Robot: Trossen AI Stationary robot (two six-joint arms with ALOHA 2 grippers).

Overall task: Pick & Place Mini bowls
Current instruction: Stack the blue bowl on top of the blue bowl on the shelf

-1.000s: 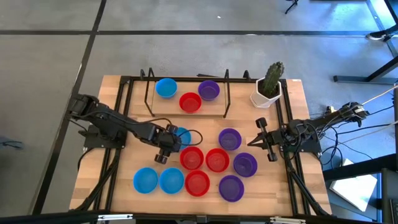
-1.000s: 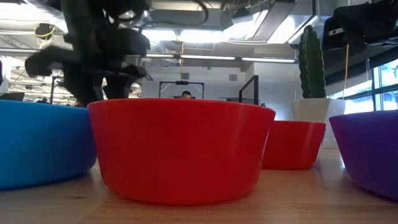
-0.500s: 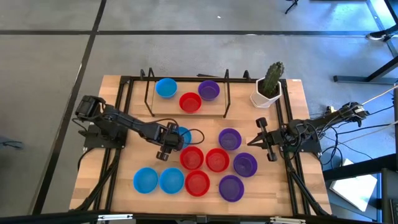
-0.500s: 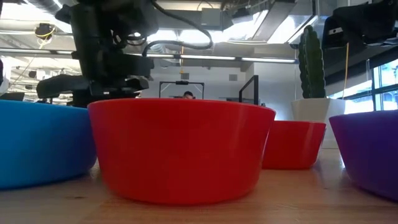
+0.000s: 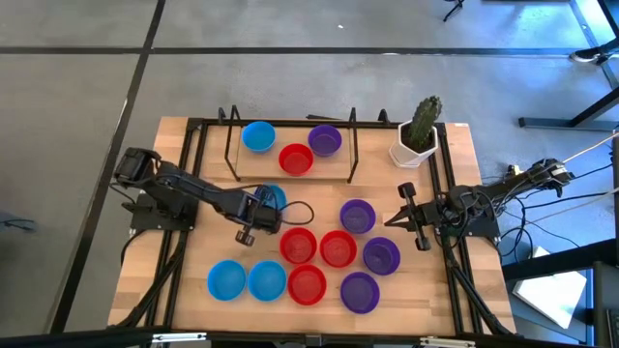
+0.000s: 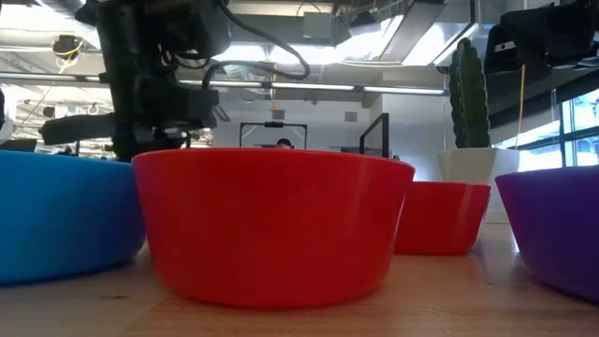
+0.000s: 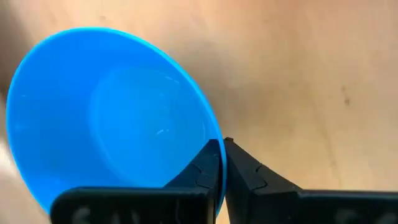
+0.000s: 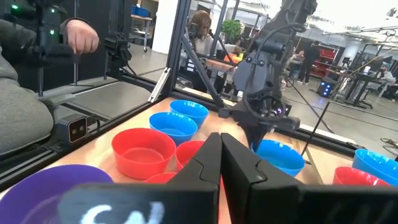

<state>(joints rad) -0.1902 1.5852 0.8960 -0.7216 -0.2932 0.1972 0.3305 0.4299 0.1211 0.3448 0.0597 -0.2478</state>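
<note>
I log: left gripper [image 7: 222,163] pinching the rim of a blue mini bowl [image 7: 106,118], desk [image 7: 311,81] beyond it; right gripper [image 8: 220,155] pressed together, waiting well apart.

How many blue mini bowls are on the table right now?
4: one blue bowl at the back, two blue bowls side by side in front, one held blue bowl pinched by the left gripper.

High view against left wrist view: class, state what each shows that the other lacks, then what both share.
Only the high view: the other mini bowls, a cactus pot, the idle right gripper at the table's right. Only the left wrist view: the fingers pinching the blue bowl's rim. Both: the left gripper shut on the blue bowl over the wooden table.
</note>
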